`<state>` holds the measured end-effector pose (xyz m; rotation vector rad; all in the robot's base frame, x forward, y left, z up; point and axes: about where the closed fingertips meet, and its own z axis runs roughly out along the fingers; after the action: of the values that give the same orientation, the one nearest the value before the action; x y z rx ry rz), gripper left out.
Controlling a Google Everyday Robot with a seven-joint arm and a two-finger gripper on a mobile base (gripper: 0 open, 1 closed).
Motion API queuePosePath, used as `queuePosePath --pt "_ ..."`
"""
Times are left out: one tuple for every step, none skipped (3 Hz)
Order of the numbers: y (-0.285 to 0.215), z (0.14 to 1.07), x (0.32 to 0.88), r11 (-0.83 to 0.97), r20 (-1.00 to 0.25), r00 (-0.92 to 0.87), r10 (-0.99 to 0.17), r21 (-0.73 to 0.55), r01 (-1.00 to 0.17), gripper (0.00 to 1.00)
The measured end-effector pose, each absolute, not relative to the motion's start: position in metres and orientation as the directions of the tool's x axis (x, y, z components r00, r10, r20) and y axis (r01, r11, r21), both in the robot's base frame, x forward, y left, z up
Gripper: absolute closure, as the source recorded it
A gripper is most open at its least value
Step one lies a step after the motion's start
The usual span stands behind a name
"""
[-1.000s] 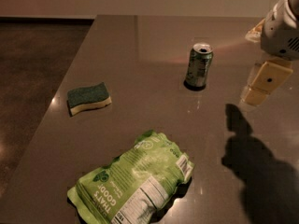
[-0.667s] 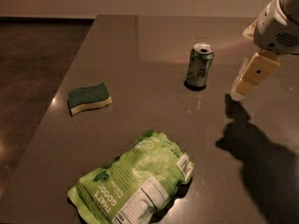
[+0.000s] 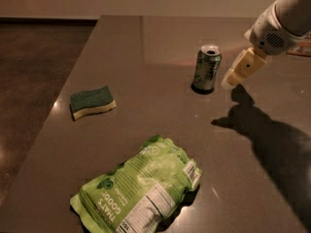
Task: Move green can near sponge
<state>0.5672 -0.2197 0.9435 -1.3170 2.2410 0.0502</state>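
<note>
Since the can (image 3: 206, 68) sits well apart from the sponge (image 3: 92, 101), basically nothing's done; gripper (image 3: 232, 77) hovers just beside the can, fully open.

- The arm (image 3: 286, 13) extends in from the upper right corner, up and to the right of the green can (image 3: 206, 68), and slants down-left toward it.
- Its white wrist housing (image 3: 273, 37), with a round vent grille on its side, sits to the right of the can's top and apart from it.
- The gripper (image 3: 239, 71) is pale yellow and angles down-left from the housing. Its tip is just beside the can's right side, near the can's lower half.
</note>
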Motion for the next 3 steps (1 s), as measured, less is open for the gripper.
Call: queuePosePath --pt "-0.196 0.926 0.595 0.571 -0.565 -0.394 -0.725 -0.173 -0.802 0.00" --pt "-0.182 0.918 0.607 0.594 -0.613 -0.403 -0.680 -0.138 -0.792 0.00" --pt "-0.168 0.914 0.613 0.603 -0.644 -0.405 -0.649 -0.111 -0.790 0.18"
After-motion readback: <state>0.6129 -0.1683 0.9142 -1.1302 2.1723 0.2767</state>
